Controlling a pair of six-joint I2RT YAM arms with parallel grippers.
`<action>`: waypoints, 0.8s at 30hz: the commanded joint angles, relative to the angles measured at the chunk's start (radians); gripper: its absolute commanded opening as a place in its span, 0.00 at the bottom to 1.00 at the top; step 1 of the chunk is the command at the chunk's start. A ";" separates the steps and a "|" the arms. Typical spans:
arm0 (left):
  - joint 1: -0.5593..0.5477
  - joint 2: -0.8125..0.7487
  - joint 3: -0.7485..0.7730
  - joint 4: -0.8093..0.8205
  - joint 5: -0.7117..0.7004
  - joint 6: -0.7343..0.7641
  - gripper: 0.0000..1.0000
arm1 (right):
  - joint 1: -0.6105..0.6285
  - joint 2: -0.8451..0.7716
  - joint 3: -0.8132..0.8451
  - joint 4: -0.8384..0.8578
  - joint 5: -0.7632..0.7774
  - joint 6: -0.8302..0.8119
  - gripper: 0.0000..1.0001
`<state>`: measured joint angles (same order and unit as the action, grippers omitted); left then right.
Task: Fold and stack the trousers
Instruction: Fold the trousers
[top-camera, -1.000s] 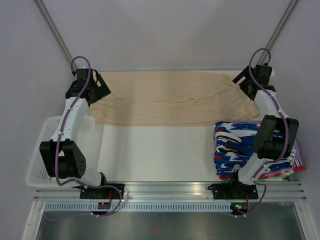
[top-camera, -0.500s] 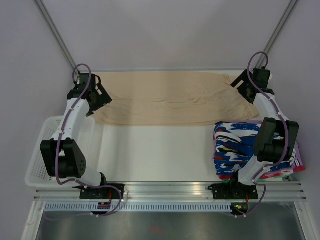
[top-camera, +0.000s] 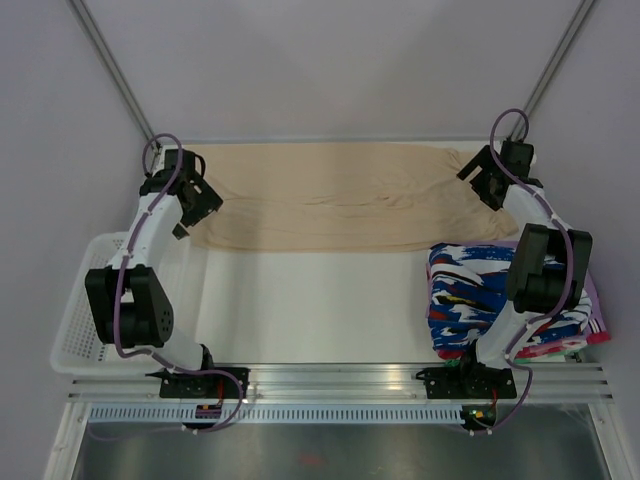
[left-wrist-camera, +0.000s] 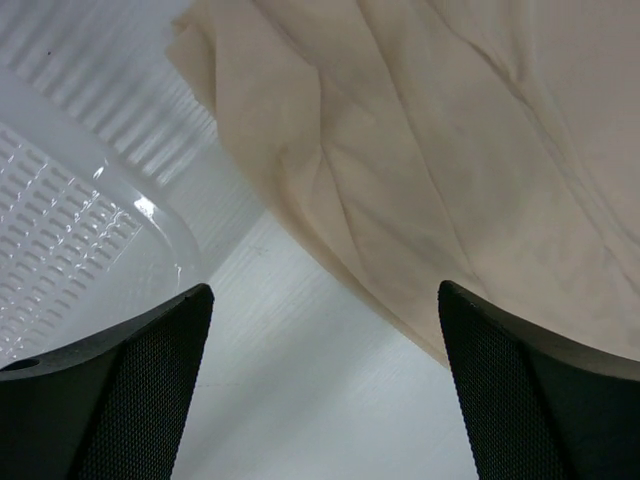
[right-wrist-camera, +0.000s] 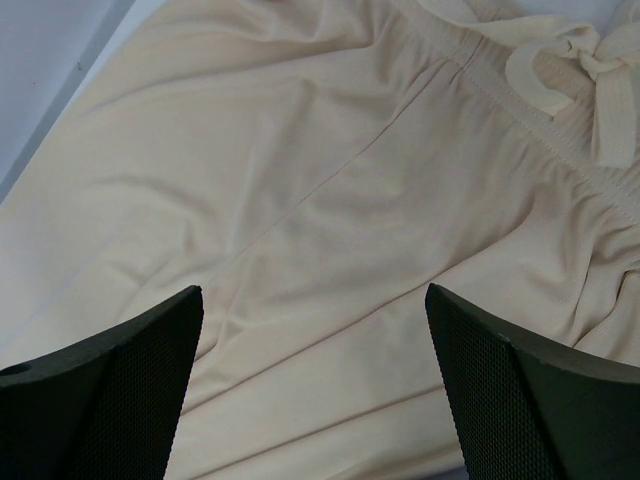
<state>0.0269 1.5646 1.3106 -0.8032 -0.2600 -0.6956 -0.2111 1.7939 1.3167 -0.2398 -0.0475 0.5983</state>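
The beige trousers (top-camera: 345, 200) lie flat across the far part of the table, waistband to the right and leg ends to the left. My left gripper (top-camera: 198, 196) hovers open at the leg ends. In the left wrist view its fingers (left-wrist-camera: 150, 370) frame bare table beside the trousers' edge (left-wrist-camera: 430, 170), with nothing between them. My right gripper (top-camera: 478, 177) hangs open over the waistband end. The right wrist view shows the trousers (right-wrist-camera: 320, 240) under the gripper (right-wrist-camera: 313, 291) and the drawstring (right-wrist-camera: 575, 70) at the upper right.
A stack of blue, white and red patterned garments (top-camera: 480, 295) sits at the near right by the right arm's base. A white mesh basket (top-camera: 85, 300) stands off the table's left edge, and its rim (left-wrist-camera: 60, 230) is close to the left gripper.
The left gripper has slid a little nearer at the leg ends. The right gripper has shifted slightly left over the waistband. The trousers have not moved.
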 joint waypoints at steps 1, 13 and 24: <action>0.004 0.026 0.110 0.108 -0.010 0.001 0.98 | 0.004 0.012 0.033 0.033 -0.025 0.005 0.98; 0.100 0.471 0.438 -0.023 -0.022 -0.151 0.87 | 0.003 0.067 0.032 0.034 -0.017 0.017 0.98; 0.182 0.474 0.349 -0.215 -0.108 -0.292 0.88 | -0.004 0.101 0.032 -0.006 0.058 0.060 0.98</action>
<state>0.2047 2.0724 1.6875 -0.9199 -0.3191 -0.9081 -0.2115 1.9015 1.3315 -0.2481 -0.0299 0.6346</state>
